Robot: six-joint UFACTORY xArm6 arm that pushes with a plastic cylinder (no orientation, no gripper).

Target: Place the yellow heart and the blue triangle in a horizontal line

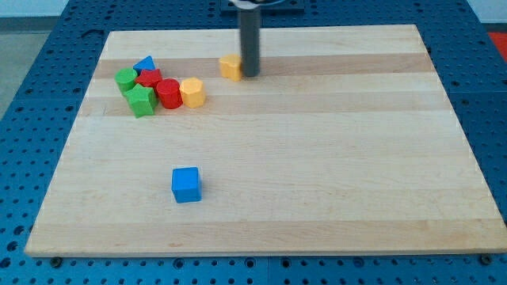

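Note:
The yellow heart [230, 67] lies near the top of the wooden board, left of centre. My tip [250, 75] stands right beside it on its right, touching or nearly touching. The blue triangle [145, 64] sits at the top of a cluster of blocks at the view's upper left, about a hundred pixels left of the heart and at nearly the same height.
The cluster holds a green cylinder-like block [125, 78], a green star [142, 100], a red block [149, 77], a red cylinder [168, 93] and a yellow hexagon [192, 92]. A blue cube [186, 184] lies alone at lower left. The board [317, 158] rests on a blue perforated table.

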